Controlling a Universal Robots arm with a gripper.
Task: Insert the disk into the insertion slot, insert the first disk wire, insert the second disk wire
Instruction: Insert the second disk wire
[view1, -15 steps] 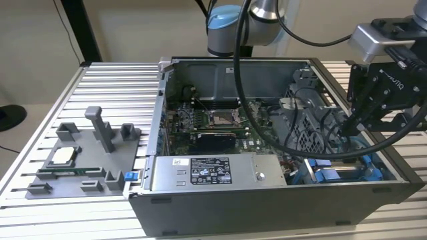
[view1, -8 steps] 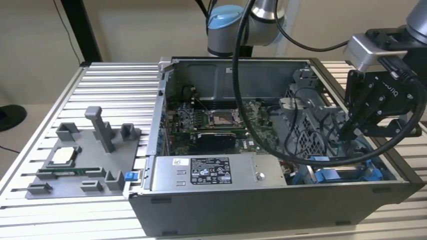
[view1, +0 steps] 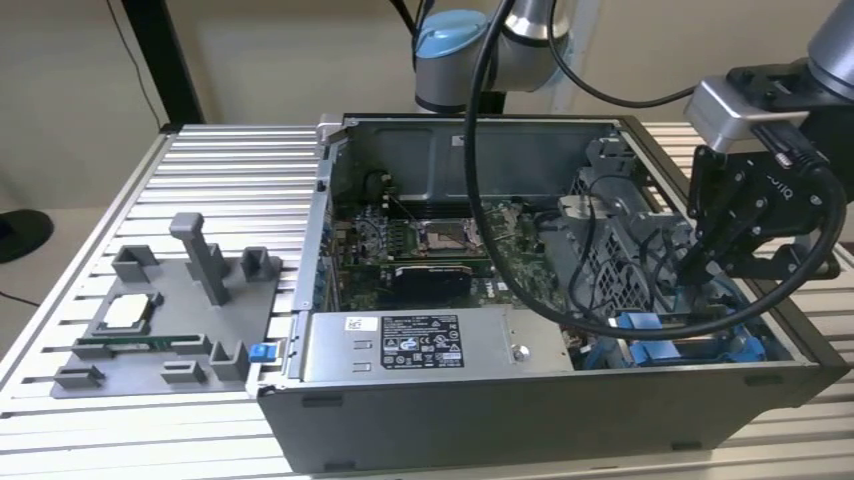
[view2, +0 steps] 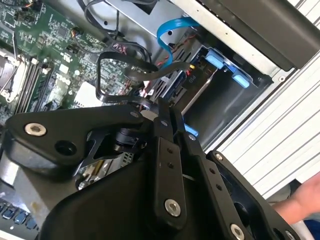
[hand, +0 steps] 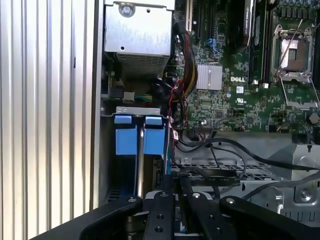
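Fingers: you have them drawn close together, tips (view2: 162, 107) low inside the case; whether they pinch a wire you cannot tell.
Gripper: your gripper (view1: 703, 262) hangs over the drive corner, at the exterior view's right.
Disk: the disk (hand: 141, 167) stands in the insertion slot (hand: 108, 165), its blue carrier tabs (hand: 139, 135) at the bay's edge.
Wires: a blue cable (view2: 170, 29) and a black cable (view2: 117, 75) loop just beside the fingertips.
Around you: motherboard (view1: 427, 240), power-supply box (view1: 407, 345), ribbed table (view1: 214, 170).
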